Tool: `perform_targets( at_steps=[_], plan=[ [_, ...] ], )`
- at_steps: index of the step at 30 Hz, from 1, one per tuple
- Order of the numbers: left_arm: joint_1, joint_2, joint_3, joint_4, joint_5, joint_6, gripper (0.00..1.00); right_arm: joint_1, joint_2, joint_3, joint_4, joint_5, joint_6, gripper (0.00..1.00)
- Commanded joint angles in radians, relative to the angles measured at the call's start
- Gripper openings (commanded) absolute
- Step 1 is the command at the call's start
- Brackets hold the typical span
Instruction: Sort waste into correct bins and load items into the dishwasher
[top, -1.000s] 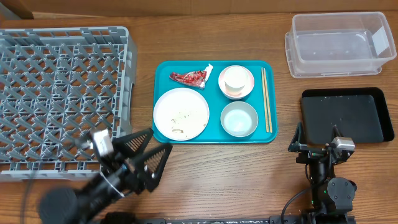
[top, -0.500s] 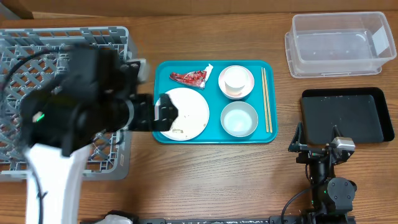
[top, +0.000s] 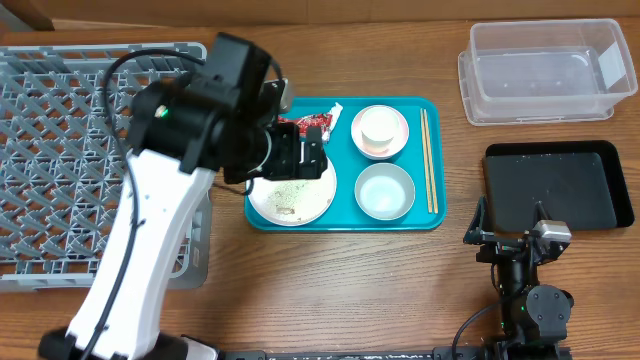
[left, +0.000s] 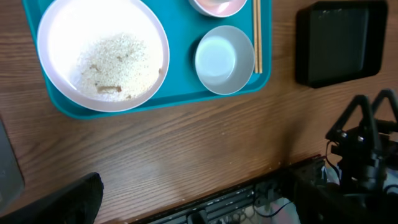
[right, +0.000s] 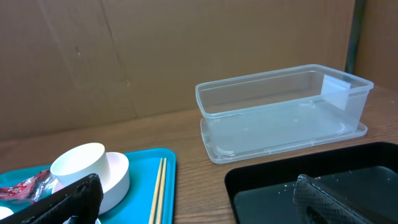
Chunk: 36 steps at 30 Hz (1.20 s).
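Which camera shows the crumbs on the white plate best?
The left wrist view: it looks straight down at the crumbs, close up. Overhead, they are tiny specks and the left arm covers part of the plate. The right wrist view misses them.

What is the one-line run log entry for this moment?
phase: waste sorting | left gripper: open, above red wrapper and plate on teal tray | right gripper: open, at black tray near edge | held: nothing

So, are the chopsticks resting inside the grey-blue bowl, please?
No, the chopsticks lie flat on the teal tray, beside the grey-blue bowl.
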Motion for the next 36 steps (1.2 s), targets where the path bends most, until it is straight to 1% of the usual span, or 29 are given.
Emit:
perform_targets(
  at_steps=[1, 3, 5, 7, 10, 11, 13, 16, 19, 20, 21, 22, 23, 24, 25, 27, 29, 32, 36],
  plan=[
    [-0.047, 0.067, 0.019, 0.002, -0.031, -0.026, 1.0, 0.008, -0.009, -0.01, 0.005, 0.011, 0.005, 1.0],
    [-0.091, 0.109, 0.019, -0.004, -0.12, -0.063, 1.0, 0.008, -0.009, -0.01, 0.005, 0.011, 0.005, 1.0],
    [-0.143, 0.153, 0.019, -0.005, -0.224, -0.133, 0.82, 0.008, -0.009, -0.01, 0.005, 0.011, 0.005, 1.0],
    [-0.19, 0.194, 0.019, 0.003, -0.325, -0.202, 0.72, 0.008, -0.009, -0.01, 0.005, 0.011, 0.005, 1.0],
    [-0.25, 0.264, 0.019, 0.025, -0.459, -0.322, 0.75, 0.008, -0.009, -0.01, 0.005, 0.011, 0.005, 1.0],
    [-0.259, 0.283, 0.019, 0.034, -0.482, -0.35, 0.76, 0.008, -0.009, -0.01, 0.005, 0.011, 0.005, 1.0],
    [-0.264, 0.329, 0.019, 0.065, -0.494, -0.384, 0.76, 0.008, -0.009, -0.01, 0.005, 0.011, 0.005, 1.0],
    [-0.258, 0.397, 0.019, 0.103, -0.478, -0.412, 0.71, 0.008, -0.009, -0.01, 0.005, 0.011, 0.005, 1.0],
    [-0.244, 0.461, 0.019, 0.127, -0.468, -0.441, 0.59, 0.008, -0.009, -0.01, 0.005, 0.011, 0.005, 1.0],
    [-0.24, 0.48, 0.019, 0.137, -0.468, -0.441, 0.54, 0.008, -0.009, -0.01, 0.005, 0.011, 0.005, 1.0],
    [-0.235, 0.5, 0.019, 0.147, -0.468, -0.441, 0.51, 0.008, -0.009, -0.01, 0.005, 0.011, 0.005, 1.0],
    [-0.232, 0.518, 0.019, 0.156, -0.467, -0.441, 0.45, 0.008, -0.009, -0.01, 0.005, 0.011, 0.005, 1.0],
    [-0.228, 0.537, 0.019, 0.166, -0.46, -0.44, 0.42, 0.008, -0.009, -0.01, 0.005, 0.011, 0.005, 1.0],
    [-0.224, 0.552, 0.019, 0.172, -0.45, -0.44, 0.42, 0.008, -0.009, -0.01, 0.005, 0.011, 0.005, 1.0],
    [-0.221, 0.57, 0.019, 0.18, -0.434, -0.44, 0.44, 0.008, -0.009, -0.01, 0.005, 0.011, 0.005, 1.0],
    [-0.22, 0.595, 0.019, 0.19, -0.422, -0.44, 0.55, 0.008, -0.009, -0.01, 0.005, 0.011, 0.005, 1.0],
    [-0.22, 0.622, 0.019, 0.201, -0.422, -0.44, 0.57, 0.008, -0.009, -0.01, 0.005, 0.011, 0.005, 1.0],
    [-0.22, 0.655, 0.019, 0.222, -0.422, -0.44, 0.57, 0.008, -0.009, -0.01, 0.005, 0.011, 0.005, 1.0],
    [-0.22, 0.689, 0.019, 0.253, -0.422, -0.44, 0.54, 0.008, -0.009, -0.01, 0.005, 0.011, 0.005, 1.0]
  ],
)
